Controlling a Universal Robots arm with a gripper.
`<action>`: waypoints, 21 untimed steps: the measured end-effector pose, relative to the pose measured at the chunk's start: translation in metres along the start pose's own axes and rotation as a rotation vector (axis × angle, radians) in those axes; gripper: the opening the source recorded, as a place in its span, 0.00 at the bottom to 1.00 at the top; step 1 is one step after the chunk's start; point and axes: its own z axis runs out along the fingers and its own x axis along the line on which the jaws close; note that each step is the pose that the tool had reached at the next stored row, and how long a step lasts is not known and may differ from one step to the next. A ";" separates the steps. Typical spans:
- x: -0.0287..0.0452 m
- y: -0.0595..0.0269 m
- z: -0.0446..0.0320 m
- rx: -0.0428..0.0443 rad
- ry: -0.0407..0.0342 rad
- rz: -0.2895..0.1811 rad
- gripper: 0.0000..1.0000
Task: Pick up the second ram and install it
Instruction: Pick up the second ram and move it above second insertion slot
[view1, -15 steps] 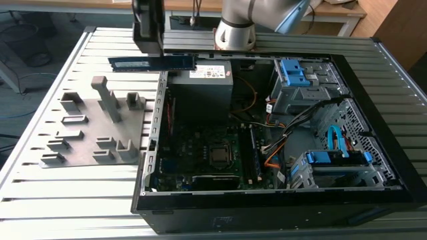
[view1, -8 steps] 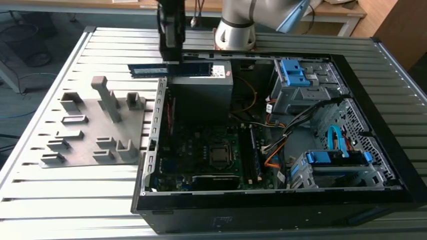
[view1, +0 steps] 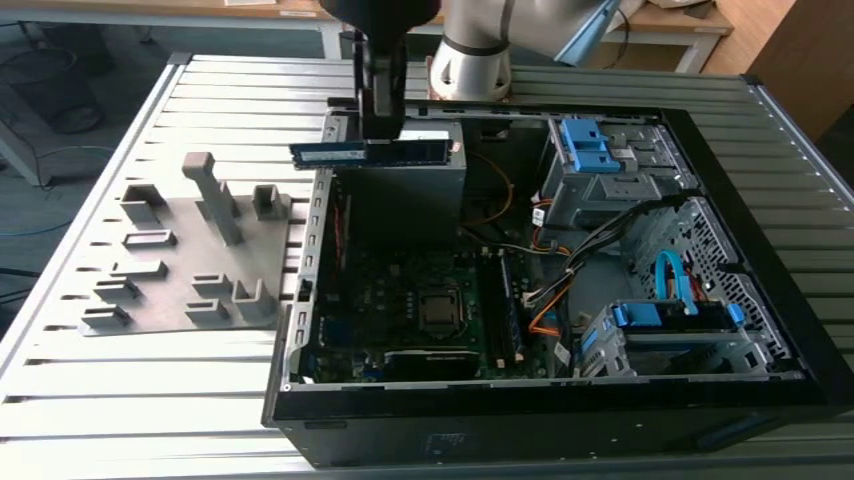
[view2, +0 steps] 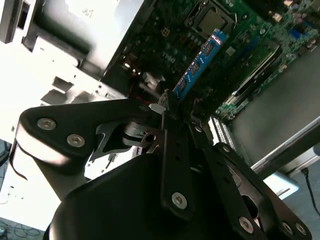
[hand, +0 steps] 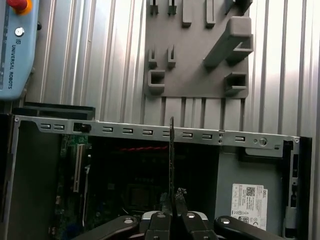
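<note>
Blue-green second ram (view1: 327, 153) in claw (view1: 383, 132) above computer case (view1: 534, 420)

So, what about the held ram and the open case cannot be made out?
Exterior view: the gripper covers the middle of the second ram; slots on the motherboard are too dark to tell which is free.
First wrist view: the ram is edge-on, so its faces are hidden.
Second wrist view: the gripper's body hides the ram's near end.
</note>
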 end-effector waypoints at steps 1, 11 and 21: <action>0.0002 -0.0027 0.0016 -0.0001 0.0001 0.000 0.14; 0.0023 -0.0300 0.0184 0.0001 -0.0001 0.000 0.14; 0.0047 -0.0615 0.0349 -0.0001 0.0001 0.000 0.14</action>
